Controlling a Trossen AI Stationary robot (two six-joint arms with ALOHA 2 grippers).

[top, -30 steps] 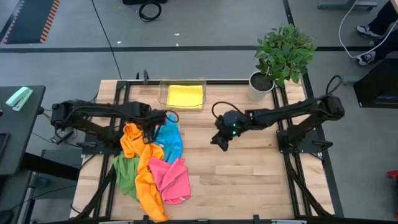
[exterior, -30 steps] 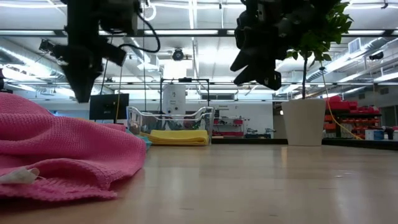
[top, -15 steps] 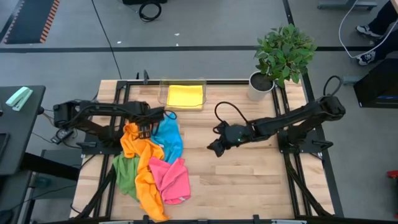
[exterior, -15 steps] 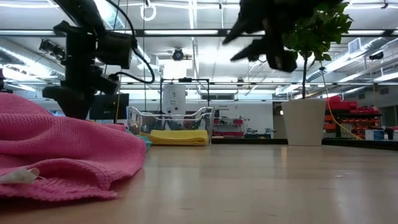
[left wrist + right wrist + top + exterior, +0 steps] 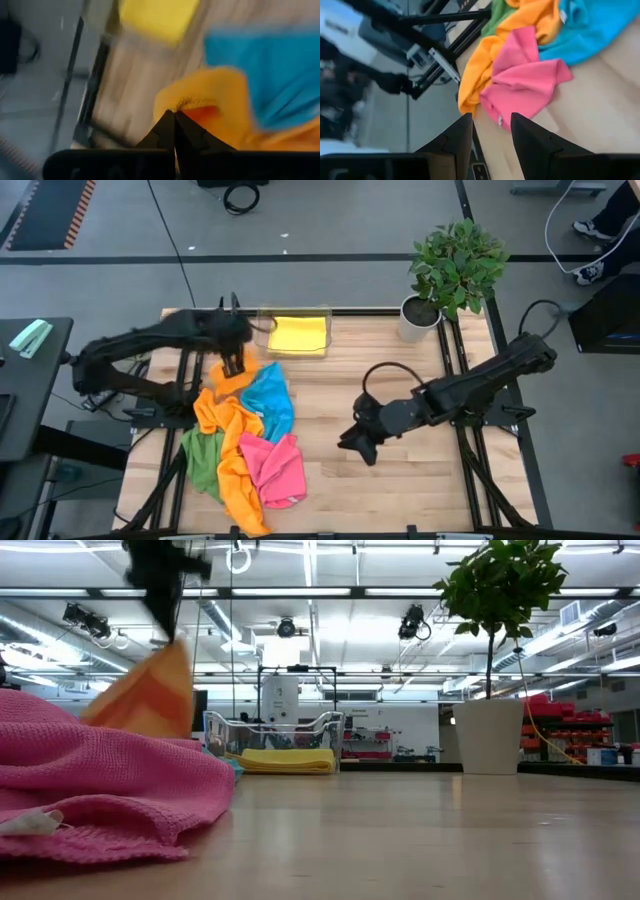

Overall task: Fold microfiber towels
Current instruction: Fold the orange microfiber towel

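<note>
Left tool (image 5: pixel 233 366): clamped on a corner of the soft orange microfiber towel (image 5: pixel 238 442) and now raised, closer to the clear plastic tray (image 5: pixel 262 330) than 0.5 s ago, when hanging low over the heap. Corner seen pulled up into a peak in the low view (image 5: pixel 150 690), the rest trailing down into the pile in front of the tray. Reads as 1 cloth being drawn free for folding; no fold made yet on it.

Right tool (image 5: pixel 357 442): fingers partly open and holding nothing, swung farther from the tray toward the near edge of the wooden table (image 5: pixel 400 480), facing the pile, probably to take a 2nd corner.

Beside the orange one in that pile: bright blue microfiber towel (image 5: pixel 272 402), pink microfiber towel (image 5: pixel 275 468) and green microfiber towel (image 5: pixel 203 462), all crumpled. Inside the tray: folded yellow microfiber towel (image 5: pixel 297 334).

No brand or legible writing anywhere; only small white tags (image 5: pixel 30 823) on the pink and blue cloths, unreadable.
</note>
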